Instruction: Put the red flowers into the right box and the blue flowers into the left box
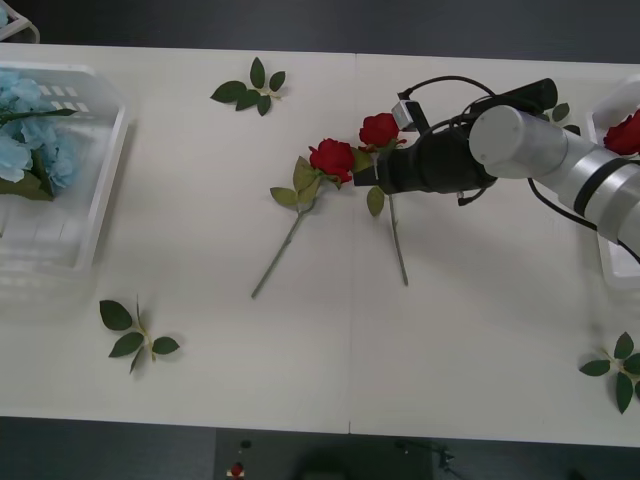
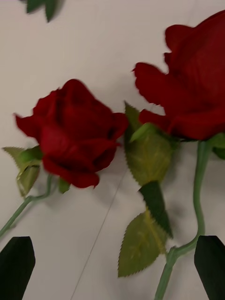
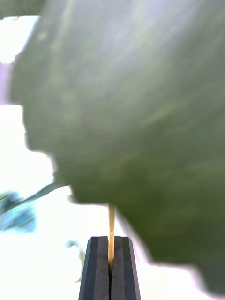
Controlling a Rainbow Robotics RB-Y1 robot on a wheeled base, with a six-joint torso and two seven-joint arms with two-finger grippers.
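Reaching over the desk middle, the right hand hovers with fingers spread above two red flowers, the nearer stem running toward the robot between them, while the left hand sits clenched on a thin yellowish stalk.

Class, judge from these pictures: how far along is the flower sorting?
Done: blue flowers lie in the left box, one red rose in the right box. In hand: the open right end effector hovers over two roses on the table; the left end effector is shut on a thin stalk. Left: those two roses.
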